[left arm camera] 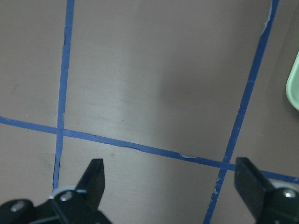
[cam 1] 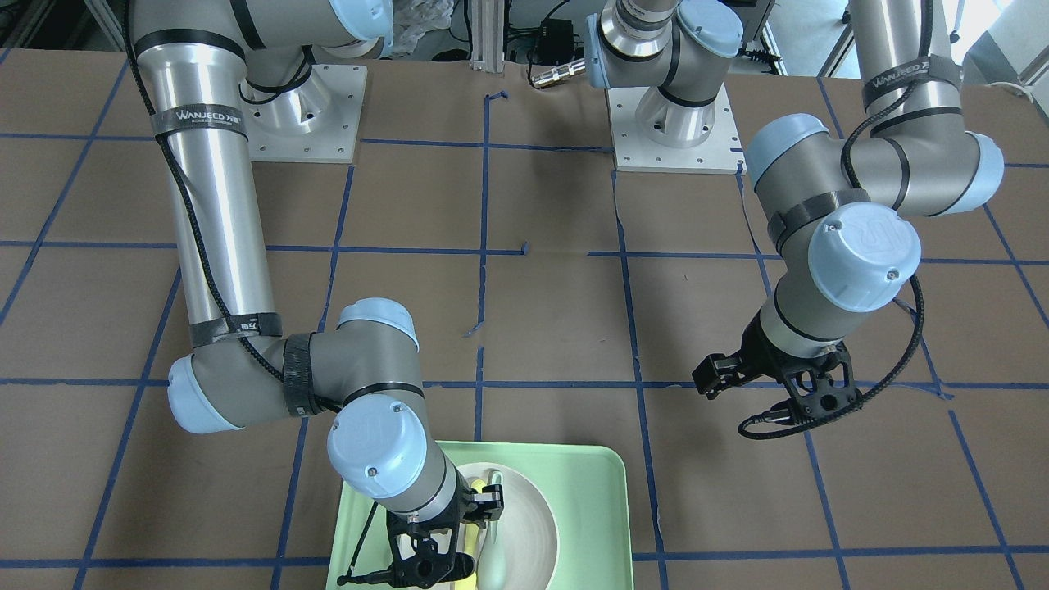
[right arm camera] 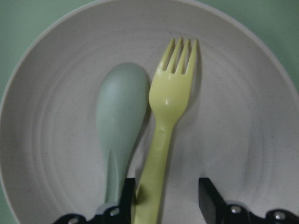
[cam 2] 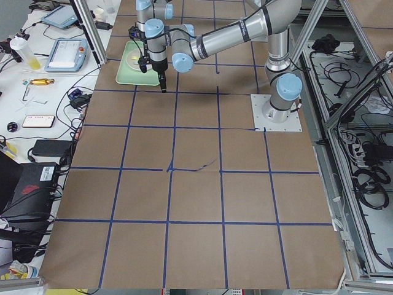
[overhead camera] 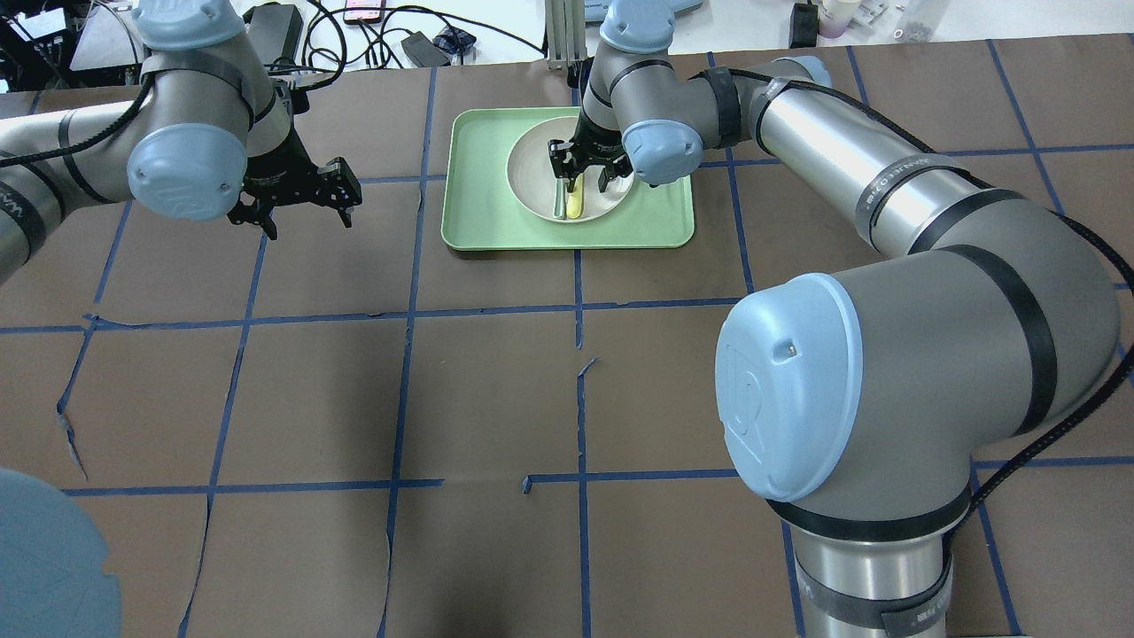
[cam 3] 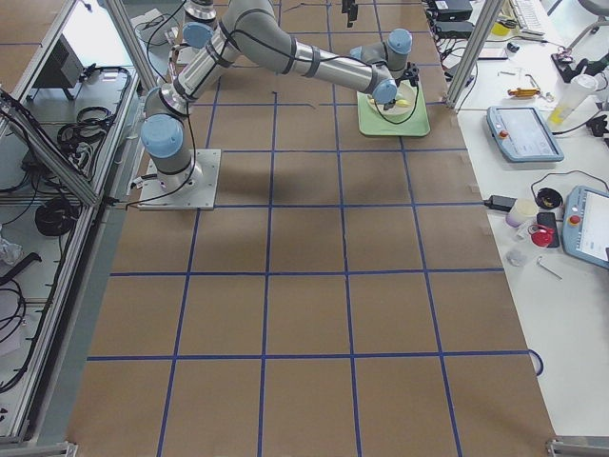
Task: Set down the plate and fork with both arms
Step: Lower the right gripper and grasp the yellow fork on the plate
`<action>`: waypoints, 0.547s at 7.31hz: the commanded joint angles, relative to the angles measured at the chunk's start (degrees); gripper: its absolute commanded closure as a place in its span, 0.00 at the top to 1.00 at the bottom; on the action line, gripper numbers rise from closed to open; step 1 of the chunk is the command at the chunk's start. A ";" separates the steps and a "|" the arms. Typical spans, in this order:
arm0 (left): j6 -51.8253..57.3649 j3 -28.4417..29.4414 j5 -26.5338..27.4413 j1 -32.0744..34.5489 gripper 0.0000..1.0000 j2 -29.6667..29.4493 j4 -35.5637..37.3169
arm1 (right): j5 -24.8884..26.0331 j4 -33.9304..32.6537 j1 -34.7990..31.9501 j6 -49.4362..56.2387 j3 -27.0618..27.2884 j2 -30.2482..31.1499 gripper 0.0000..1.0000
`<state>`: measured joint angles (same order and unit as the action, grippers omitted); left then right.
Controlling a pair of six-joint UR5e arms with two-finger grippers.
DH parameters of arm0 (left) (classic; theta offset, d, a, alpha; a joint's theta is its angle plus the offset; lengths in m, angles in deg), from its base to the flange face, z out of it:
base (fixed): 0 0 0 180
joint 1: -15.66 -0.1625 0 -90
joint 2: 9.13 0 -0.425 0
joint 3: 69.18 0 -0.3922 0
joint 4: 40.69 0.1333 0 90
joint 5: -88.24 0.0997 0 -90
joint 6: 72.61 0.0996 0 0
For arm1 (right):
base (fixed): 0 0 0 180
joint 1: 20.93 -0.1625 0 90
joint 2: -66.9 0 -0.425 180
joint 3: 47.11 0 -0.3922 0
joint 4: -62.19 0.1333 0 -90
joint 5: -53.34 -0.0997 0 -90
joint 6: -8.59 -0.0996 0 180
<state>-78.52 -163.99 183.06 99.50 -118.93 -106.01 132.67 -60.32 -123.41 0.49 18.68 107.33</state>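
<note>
The off-white plate [overhead camera: 532, 173] lies in a mint-green tray [overhead camera: 478, 213] at the far middle of the table. The pale-yellow fork [right arm camera: 170, 98] lies in the plate [right arm camera: 243, 116], beside a grey-green spoon [right arm camera: 122, 107]. My right gripper [right arm camera: 167, 200] is open and low over the plate. Its fingers stand on either side of the fork's handle, with the left finger between fork and spoon. It also shows in the overhead view [overhead camera: 580, 182]. My left gripper [overhead camera: 306, 221] is open and empty above bare table, left of the tray.
The table is brown board with a blue tape grid [overhead camera: 580, 310]. The tray's edge [left arm camera: 294, 88] shows at the right of the left wrist view. Cables and devices [overhead camera: 372, 27] lie beyond the table's far edge.
</note>
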 commanded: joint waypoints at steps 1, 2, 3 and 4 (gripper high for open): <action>-0.24 -2.05 -0.25 0.00 1.00 -0.33 4.83 | -0.06 -0.02 0.00 -0.07 -0.13 -0.70 0.55; -0.15 -2.05 -0.34 0.00 1.00 -0.42 4.85 | -0.06 -0.02 0.00 -0.07 -0.05 -0.70 0.55; -0.07 -2.14 -0.25 0.00 1.00 -0.42 4.94 | -0.06 -0.02 0.00 -0.07 -0.13 -0.70 0.47; -0.06 -2.22 -0.43 0.00 1.00 -0.42 4.94 | 0.90 -0.02 0.00 -0.16 -0.05 -0.53 0.38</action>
<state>-78.63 -166.07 182.75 99.50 -119.31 -101.23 132.84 -60.33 -123.42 0.39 18.57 106.73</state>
